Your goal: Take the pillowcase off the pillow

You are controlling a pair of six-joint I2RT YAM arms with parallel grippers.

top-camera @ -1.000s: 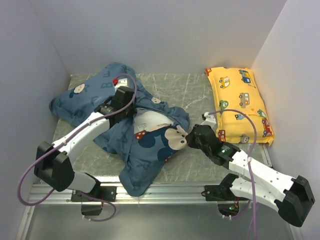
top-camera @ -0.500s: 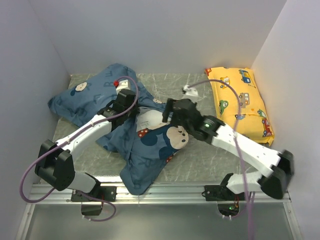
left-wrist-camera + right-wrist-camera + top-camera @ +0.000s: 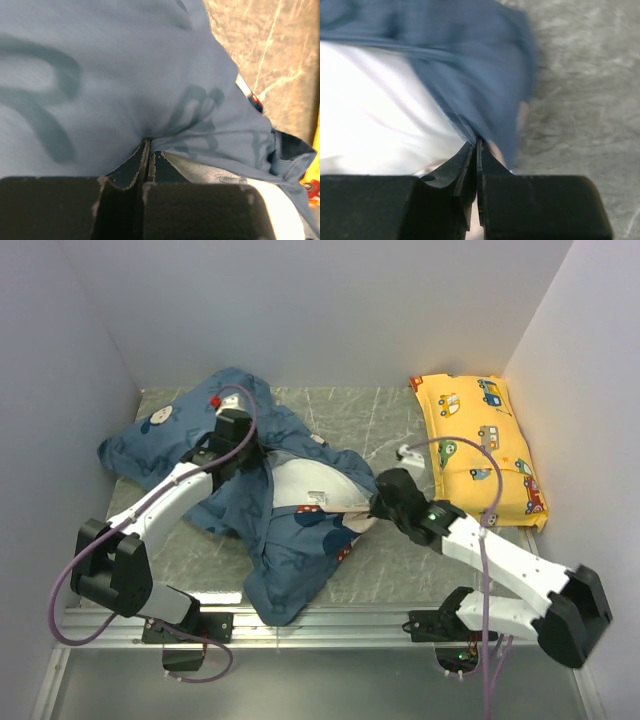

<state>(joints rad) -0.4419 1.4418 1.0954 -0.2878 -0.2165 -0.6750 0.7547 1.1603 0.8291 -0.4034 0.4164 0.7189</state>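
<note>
— What do we hold?
— Our left gripper (image 3: 148, 150) is pinched tight on the pillowcase (image 3: 125, 75), blue cloth spreading ahead of it; a dark letter (image 3: 35, 95) there reads like an R.
— And the right?
— Our right gripper (image 3: 476, 150) is clamped on its blue edge, the white pillow (image 3: 375, 110) bare just left of it.

- We see the pillowcase (image 3: 290, 560) as soft, matt blue cloth, creased and printed.
- The pillow (image 3: 297, 485) shows smooth, plain white cloth.
- The yellow pillow (image 3: 480, 440) is printed cloth, lightly wrinkled.
- The table (image 3: 390, 415) looks like matt grey stone with pale veins.
- The left arm (image 3: 160, 502) and right arm (image 3: 500, 555) wear glossy white plastic shells over black joints.
- We find the left gripper (image 3: 148, 142) and right gripper (image 3: 476, 142) matt black, their finger edges scuffed pale.
- The rail (image 3: 340, 625) is dull bare metal.
</note>
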